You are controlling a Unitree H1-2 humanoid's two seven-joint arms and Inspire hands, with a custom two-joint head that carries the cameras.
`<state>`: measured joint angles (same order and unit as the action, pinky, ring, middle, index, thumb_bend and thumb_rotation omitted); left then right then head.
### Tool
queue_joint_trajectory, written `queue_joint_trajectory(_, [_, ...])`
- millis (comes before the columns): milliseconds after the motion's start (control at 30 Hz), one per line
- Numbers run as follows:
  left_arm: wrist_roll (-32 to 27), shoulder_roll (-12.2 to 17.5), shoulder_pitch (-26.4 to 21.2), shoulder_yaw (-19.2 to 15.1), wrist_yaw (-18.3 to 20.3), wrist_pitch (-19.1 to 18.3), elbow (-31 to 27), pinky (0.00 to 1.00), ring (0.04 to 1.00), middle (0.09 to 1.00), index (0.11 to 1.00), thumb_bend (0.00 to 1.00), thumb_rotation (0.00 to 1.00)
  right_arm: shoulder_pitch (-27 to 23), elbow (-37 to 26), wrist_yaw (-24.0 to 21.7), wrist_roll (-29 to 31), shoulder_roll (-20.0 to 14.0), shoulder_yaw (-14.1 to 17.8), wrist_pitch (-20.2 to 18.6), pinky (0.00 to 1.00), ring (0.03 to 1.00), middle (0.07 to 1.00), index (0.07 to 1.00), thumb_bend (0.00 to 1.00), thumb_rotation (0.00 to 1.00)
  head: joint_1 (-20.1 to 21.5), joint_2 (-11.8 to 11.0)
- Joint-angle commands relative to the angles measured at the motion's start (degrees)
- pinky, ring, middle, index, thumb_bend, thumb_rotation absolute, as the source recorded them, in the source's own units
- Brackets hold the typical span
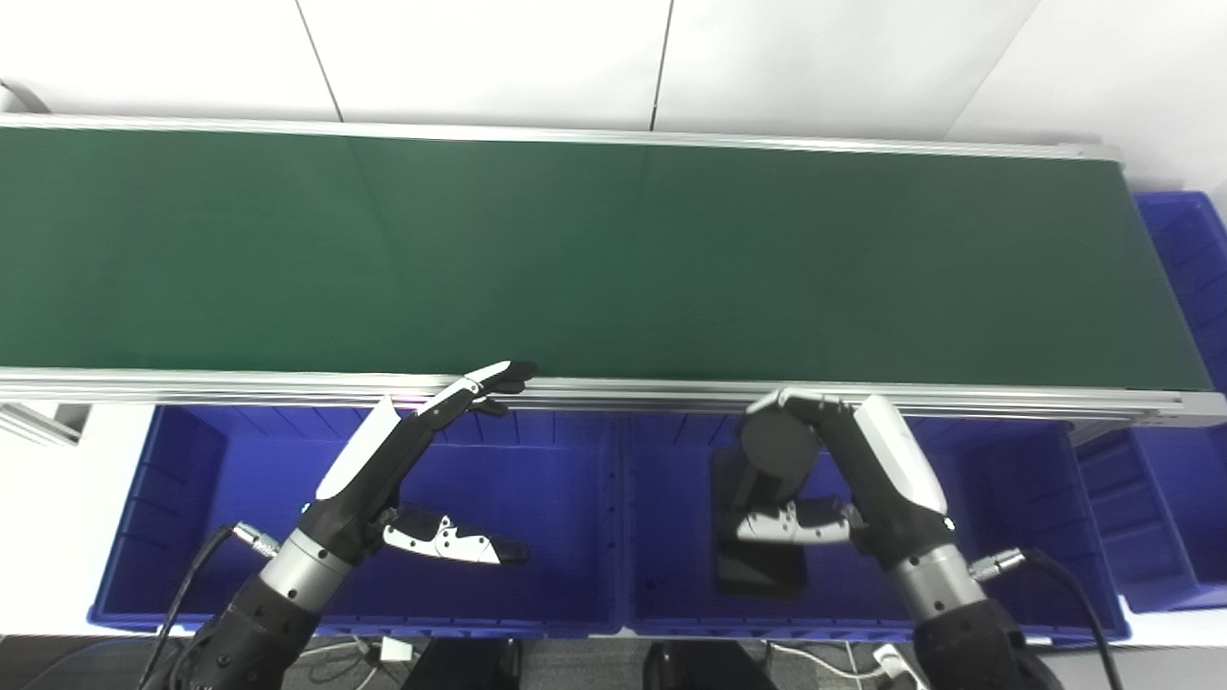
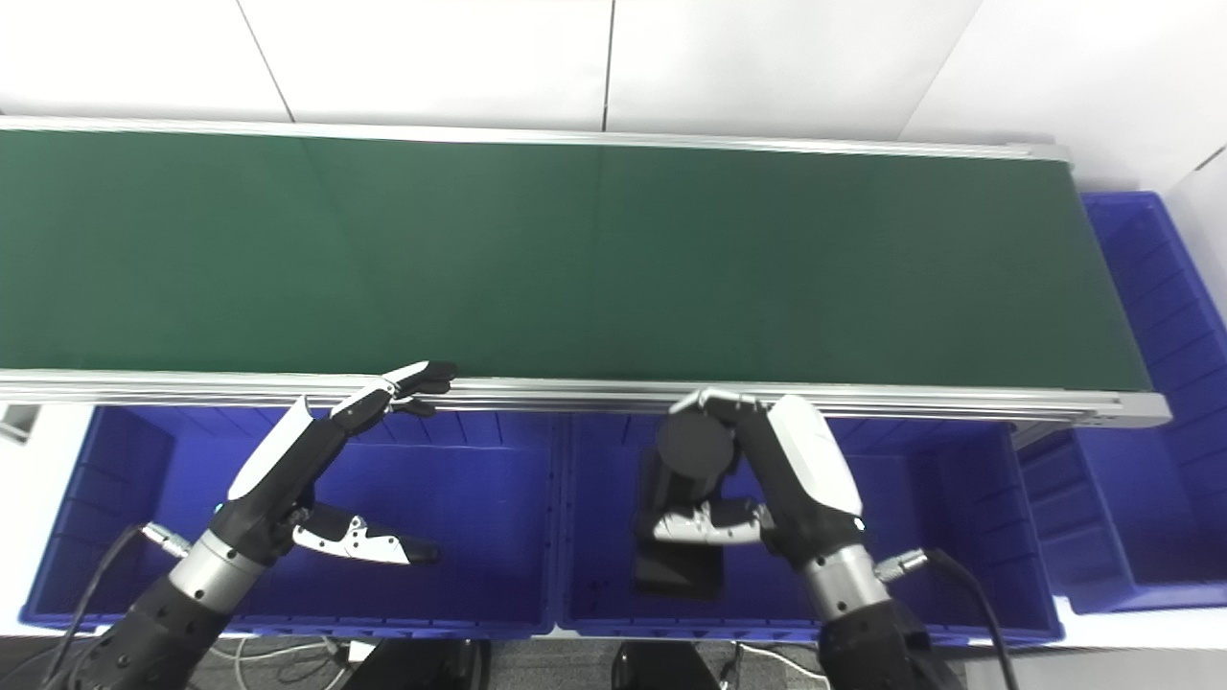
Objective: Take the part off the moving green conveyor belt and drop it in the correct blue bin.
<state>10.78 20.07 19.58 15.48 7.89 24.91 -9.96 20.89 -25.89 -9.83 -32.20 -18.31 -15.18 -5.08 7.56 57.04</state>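
Note:
The green conveyor belt (image 1: 575,249) runs across the picture with no part on it. My right hand (image 1: 834,479) is shut on a dark round part (image 1: 778,448) and holds it above the right blue bin (image 1: 1035,498), just below the belt's near rail. The part's dark flat base hangs over that bin under the hand. My left hand (image 1: 422,450) is open and empty over the left blue bin (image 1: 192,498), its fingertips at the rail.
The belt's aluminium near rail (image 1: 623,391) runs above both bins. A third blue bin (image 1: 1179,402) stands at the belt's right end. White wall panels lie behind. Cables hang from both wrists.

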Motion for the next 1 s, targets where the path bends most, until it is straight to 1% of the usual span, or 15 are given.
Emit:
queue_joint_trajectory(0, [-1.1,0.2,0.4,-0.8,0.6,0.5,-2.5,0.75,0.841,0.877,0.879,0.86,0.29,-0.2,-0.6,-0.9,-0.4,0.2,0.1,-0.7,0.35,0.424,0.435,0.543,0.51,0.00,0.0,0.2])
queue_joint_trajectory(67, [-1.3,0.2,0.6,-1.1,0.9,0.4,-2.8,0.74,0.838,0.877,0.876,0.86,0.29,-0.2,0.2,-1.6,-1.1,0.1,0.3,-1.3,0.38,0.447,0.441,0.543,0.51,0.00,0.2,0.3])
queue_joint_trajectory(233, [-1.2,0.2,1.1,-2.0,1.6,0.8,-3.1,0.74,0.837,0.876,0.880,0.86,0.30,-0.8,1.8,-2.6,-2.8,0.7,0.2,-3.5,0.38,0.455,0.441,0.543,0.51,0.00,1.1,0.7])
queue_joint_trajectory(367, [-1.7,0.1,1.3,-2.3,2.2,1.0,-3.3,0.74,0.842,0.880,0.882,0.85,0.30,-1.5,3.1,-3.5,-5.0,0.7,-0.2,-4.7,0.44,0.505,0.464,0.524,0.52,0.00,1.6,0.9])
queue_joint_trajectory(533, [-1.4,0.1,1.4,-2.6,2.5,1.2,-3.3,0.75,0.841,0.879,0.882,0.85,0.31,-1.9,4.0,-4.5,-7.8,1.3,-0.5,-7.2,0.47,0.529,0.462,0.542,0.52,0.00,1.9,0.8])
queue_joint_trajectory(600, [-1.0,0.0,1.4,-2.8,2.3,1.2,-3.3,0.74,0.840,0.877,0.877,0.86,0.31,-2.2,4.0,-5.4,-8.7,1.7,-0.5,-8.3,0.48,0.543,0.484,0.506,0.52,0.00,1.9,0.8])
queue_joint_trajectory(633, [-0.9,-0.1,1.4,-2.9,2.3,1.2,-3.4,0.74,0.835,0.875,0.875,0.86,0.31,-2.3,4.0,-5.8,-9.1,1.8,-0.6,-8.8,0.49,0.566,0.489,0.500,0.52,0.00,2.2,1.0])
queue_joint_trajectory(667, [-0.9,0.0,1.4,-2.9,2.4,1.2,-3.5,0.73,0.835,0.875,0.874,0.86,0.31,-2.4,3.9,-6.3,-9.4,1.9,-0.6,-9.5,0.51,0.597,0.588,0.499,0.51,0.06,2.2,1.0])
queue_joint_trajectory(700, [-1.1,0.0,1.4,-2.9,2.5,1.2,-3.5,0.73,0.837,0.878,0.877,0.86,0.31,-2.5,3.7,-6.7,-9.9,2.0,-0.6,-10.2,0.54,0.641,0.678,0.669,0.58,0.02,2.3,1.0])
queue_joint_trajectory(733, [-1.2,-0.1,1.5,-3.0,2.5,1.2,-3.5,0.74,0.838,0.879,0.878,0.85,0.31,-2.5,3.6,-7.1,-10.1,2.3,-0.6,-10.9,0.56,0.662,0.716,0.732,0.60,0.02,2.3,1.0])
queue_joint_trajectory(767, [-1.2,-0.1,1.5,-3.0,2.5,1.3,-3.5,0.74,0.838,0.878,0.877,0.86,0.32,-2.6,3.4,-7.5,-10.0,2.5,-0.5,-11.5,0.58,0.697,0.768,0.786,0.62,0.04,2.4,1.0])
queue_joint_trajectory(800, [-1.2,-0.1,1.4,-3.1,2.5,1.3,-3.4,0.74,0.838,0.878,0.877,0.86,0.32,-2.6,3.2,-7.8,-10.0,2.7,-0.4,-12.1,0.59,0.717,0.795,0.811,0.63,0.05,2.4,1.0])
queue_joint_trajectory(867, [-1.3,-0.1,1.4,-3.1,2.6,1.3,-3.5,0.74,0.839,0.878,0.877,0.86,0.32,-2.7,2.9,-8.1,-10.1,3.0,-0.4,-13.0,0.62,0.759,0.848,0.854,0.66,0.12,2.3,1.0])
queue_joint_trajectory(900, [-1.5,-0.1,1.4,-3.1,2.6,1.2,-3.5,0.74,0.839,0.878,0.877,0.86,0.32,-2.6,2.7,-8.2,-9.8,3.1,-0.2,-13.2,0.62,0.766,0.856,0.860,0.66,0.13,2.3,1.0])
queue_joint_trajectory(967, [-1.8,0.0,1.5,-3.1,2.7,1.3,-3.4,0.74,0.839,0.877,0.875,0.86,0.31,-2.5,2.4,-8.2,-9.1,3.5,0.1,-13.5,0.65,0.809,0.895,0.885,0.69,0.18,2.3,0.9])
